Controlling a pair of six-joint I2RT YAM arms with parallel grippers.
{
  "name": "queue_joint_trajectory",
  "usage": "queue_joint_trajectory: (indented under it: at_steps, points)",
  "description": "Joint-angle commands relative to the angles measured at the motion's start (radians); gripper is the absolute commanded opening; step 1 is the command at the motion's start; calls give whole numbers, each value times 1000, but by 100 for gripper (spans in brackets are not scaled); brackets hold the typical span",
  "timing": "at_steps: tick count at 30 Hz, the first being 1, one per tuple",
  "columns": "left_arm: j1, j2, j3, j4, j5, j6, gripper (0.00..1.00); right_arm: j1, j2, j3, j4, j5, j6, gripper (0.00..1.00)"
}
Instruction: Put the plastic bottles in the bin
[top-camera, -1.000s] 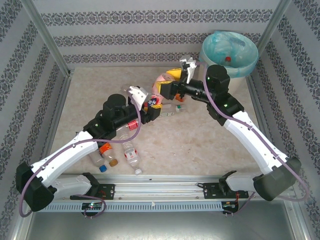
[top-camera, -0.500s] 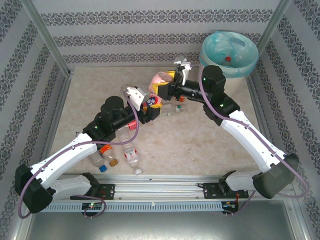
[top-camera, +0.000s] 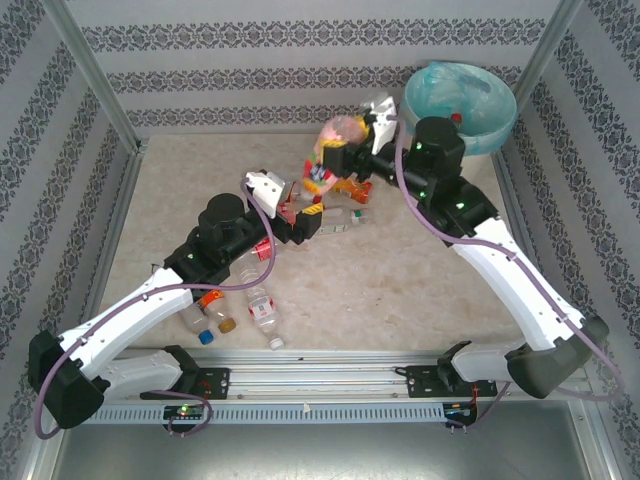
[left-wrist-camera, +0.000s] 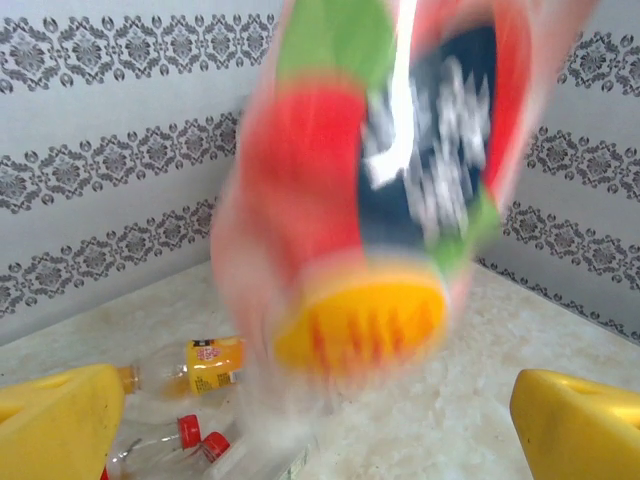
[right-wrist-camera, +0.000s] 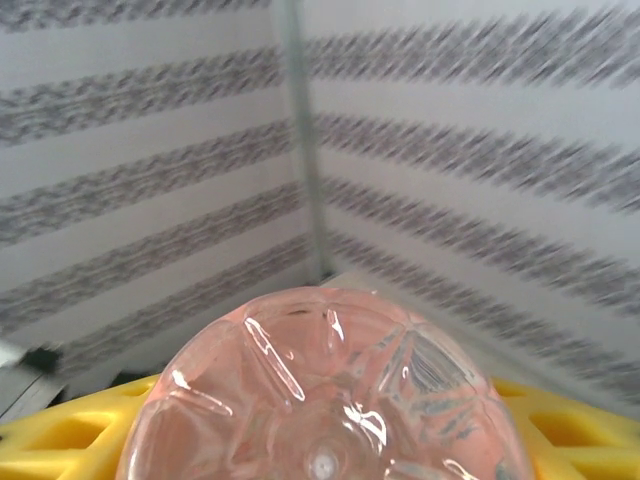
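My left gripper (left-wrist-camera: 320, 425) gapes wide mid-table; my right gripper (top-camera: 332, 165), raised near the far edge, clamps a pink bottle (right-wrist-camera: 320, 390).

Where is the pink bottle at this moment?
Top view: the pink bottle is gripped in the right end effector above the far middle of the table, just left of the bin, beyond the open left end effector.

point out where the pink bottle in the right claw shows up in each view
top external: pink bottle upper centre, in the right claw, left of the bin.
left wrist: big blurred shape up the middle, likely the same bottle, between the left claw's yellow fingers.
right wrist: its pink base bottom centre.
shared landmark: the patterned wall.
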Motion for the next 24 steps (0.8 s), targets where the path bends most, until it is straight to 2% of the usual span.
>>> queue_joint_trajectory:
  at_steps: [1,3,5,12,17,24]
  points:
    - [4,-29,-9,61,-29,-9,100,-7,10,167,-60,356,-207,56]
    - [4,-29,-9,57,-25,-9,100,-27,61,261,-68,514,-305,55]
    - [4,-31,-6,52,-21,-12,100,-63,112,336,-55,607,-377,54]
    - [3,-10,28,3,-2,-24,100,-227,343,578,-32,788,-532,52]
    - [4,2,38,-30,10,-35,100,-306,510,734,-125,868,-569,52]
    - [4,44,62,-56,40,-59,100,-384,626,748,-294,859,-471,54]
